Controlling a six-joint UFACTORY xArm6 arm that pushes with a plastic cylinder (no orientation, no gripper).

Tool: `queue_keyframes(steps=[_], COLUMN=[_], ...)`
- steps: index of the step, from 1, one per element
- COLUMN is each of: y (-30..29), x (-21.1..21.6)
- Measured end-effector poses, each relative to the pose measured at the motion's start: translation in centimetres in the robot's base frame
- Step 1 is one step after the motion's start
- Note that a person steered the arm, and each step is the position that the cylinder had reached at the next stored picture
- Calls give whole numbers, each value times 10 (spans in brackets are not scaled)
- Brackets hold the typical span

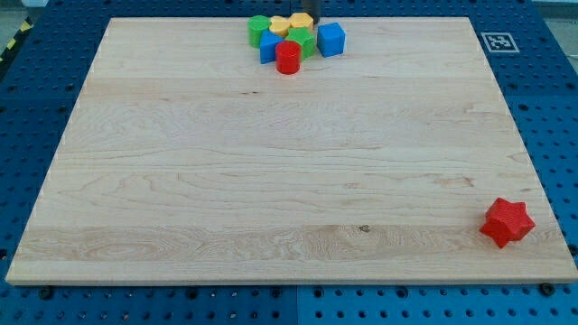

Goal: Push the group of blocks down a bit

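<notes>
A tight group of blocks sits at the view's top centre of the wooden board [271, 181]. It holds a green block [259, 29], two yellow blocks [280, 24] [301, 20], a blue cube [331, 39], a second blue block [269, 48], a second green block [305, 41] and a red cylinder [288, 57] at the group's lower edge. My tip [309, 15] shows as a dark rod at the view's top edge, just above the group, right behind the right yellow block. Its very end is partly hidden by that block.
A red star block [507, 222] lies alone near the board's bottom right corner. A black-and-white marker tag [498, 41] sits off the board's top right corner. Blue perforated table surrounds the board.
</notes>
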State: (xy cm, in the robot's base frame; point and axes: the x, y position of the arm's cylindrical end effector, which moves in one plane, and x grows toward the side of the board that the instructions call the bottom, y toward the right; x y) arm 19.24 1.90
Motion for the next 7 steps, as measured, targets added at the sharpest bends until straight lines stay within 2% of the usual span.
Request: queue_keyframes(steps=[4,6,7], y=[-23,-22,-11], x=[5,54,66])
